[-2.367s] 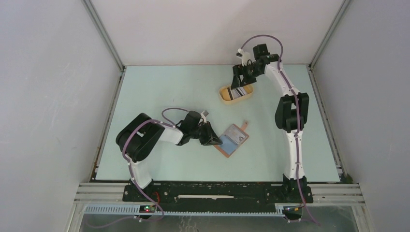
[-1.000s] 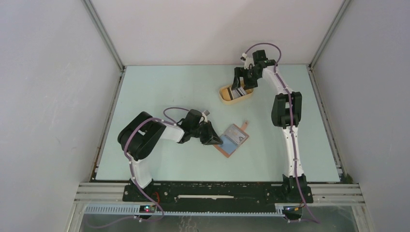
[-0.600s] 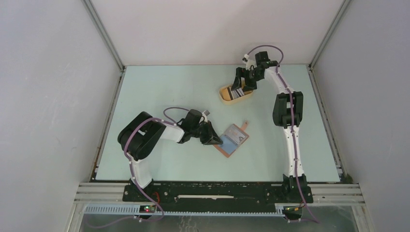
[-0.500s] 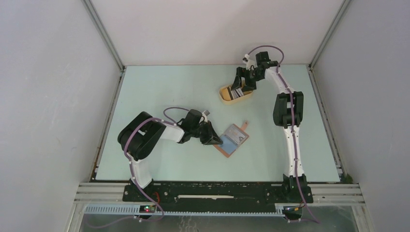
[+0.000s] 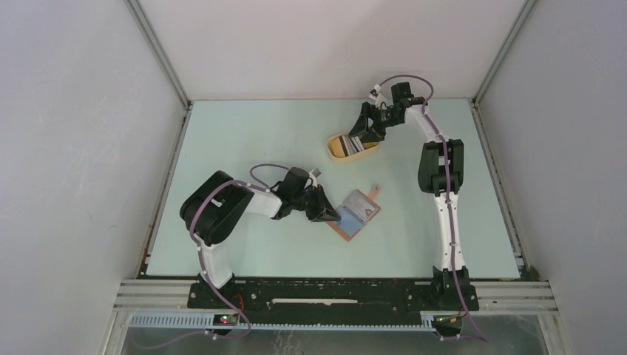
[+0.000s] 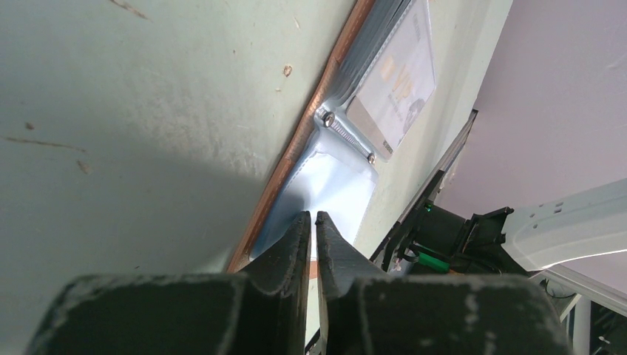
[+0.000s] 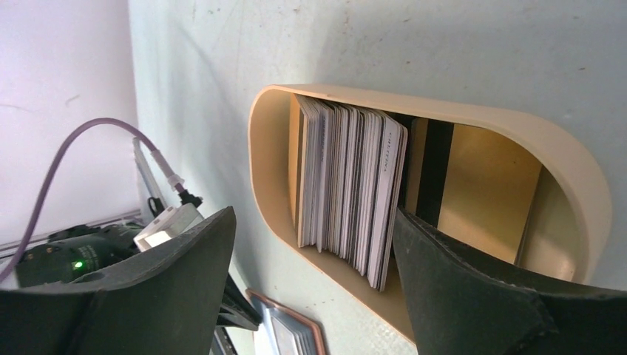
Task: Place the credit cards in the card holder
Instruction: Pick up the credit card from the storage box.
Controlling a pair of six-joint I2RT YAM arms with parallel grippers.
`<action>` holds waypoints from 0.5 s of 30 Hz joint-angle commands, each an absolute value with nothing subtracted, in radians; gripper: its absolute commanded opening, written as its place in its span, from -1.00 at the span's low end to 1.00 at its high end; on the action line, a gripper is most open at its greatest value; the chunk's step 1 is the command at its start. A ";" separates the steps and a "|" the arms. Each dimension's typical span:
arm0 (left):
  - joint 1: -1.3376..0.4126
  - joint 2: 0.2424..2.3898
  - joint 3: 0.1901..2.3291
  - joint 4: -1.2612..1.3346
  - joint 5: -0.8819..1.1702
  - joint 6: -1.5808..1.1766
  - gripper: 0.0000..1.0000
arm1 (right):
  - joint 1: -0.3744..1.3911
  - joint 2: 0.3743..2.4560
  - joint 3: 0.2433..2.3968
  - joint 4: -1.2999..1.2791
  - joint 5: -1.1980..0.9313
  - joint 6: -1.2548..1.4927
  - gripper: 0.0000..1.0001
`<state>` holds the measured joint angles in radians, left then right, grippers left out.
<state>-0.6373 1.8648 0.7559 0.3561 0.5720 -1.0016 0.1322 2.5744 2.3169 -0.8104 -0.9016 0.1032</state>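
The credit cards [image 7: 347,185] are stood on edge as a tight stack in the yellow tray [image 7: 473,122], straddled by the widely parted jaws of the right gripper [image 7: 314,213], by which nothing is gripped. The card holder [image 5: 356,213] is laid open nearer the arms, with the left gripper [image 6: 312,222] drawn almost shut at its edge, though whether a sleeve is nipped cannot be told. If the right jaws are closed as placed, the tray wall or several cards may be caught instead of one, and the light tray may be dragged or tipped.
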 commanded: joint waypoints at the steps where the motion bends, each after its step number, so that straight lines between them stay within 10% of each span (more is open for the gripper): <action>1: -0.637 1.891 0.770 0.290 0.545 -0.959 -0.77 | 0.141 2.565 2.300 -0.759 -1.028 0.174 0.69; 15: -0.636 1.904 0.788 0.273 0.552 -0.950 -0.77 | 0.168 2.578 2.298 -0.784 -1.042 0.152 0.36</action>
